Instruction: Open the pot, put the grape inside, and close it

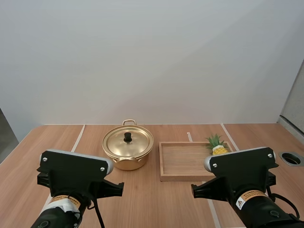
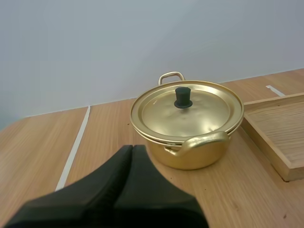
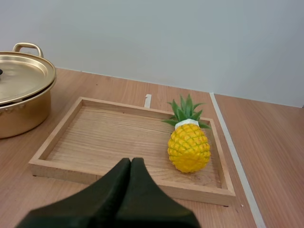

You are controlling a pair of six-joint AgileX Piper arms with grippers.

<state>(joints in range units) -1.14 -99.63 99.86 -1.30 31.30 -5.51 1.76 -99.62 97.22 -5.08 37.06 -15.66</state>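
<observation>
Left wrist view suggests the main risk: arriving as it is, the left gripper (image 2: 132, 148) would bump the small black knob (image 2: 183, 97) on the round golden metal lid (image 2: 204, 114) instead of straddling it, and so shove the golden two-handled pot (image 2: 190, 149). Its fingers are pressed together, touching nothing, as are those of the right gripper (image 3: 130, 161). The fruit is a yellow toy pineapple (image 3: 189, 147), sitting in the shallow wooden tray (image 3: 61, 170) beside the pot.

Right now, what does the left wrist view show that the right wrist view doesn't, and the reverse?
Left wrist, not right: left gripper, shut, and the near handle of the pot. Right wrist, not left: right gripper, shut, and a pineapple in the tray. Both: pot with lid on, tray, table.
</observation>
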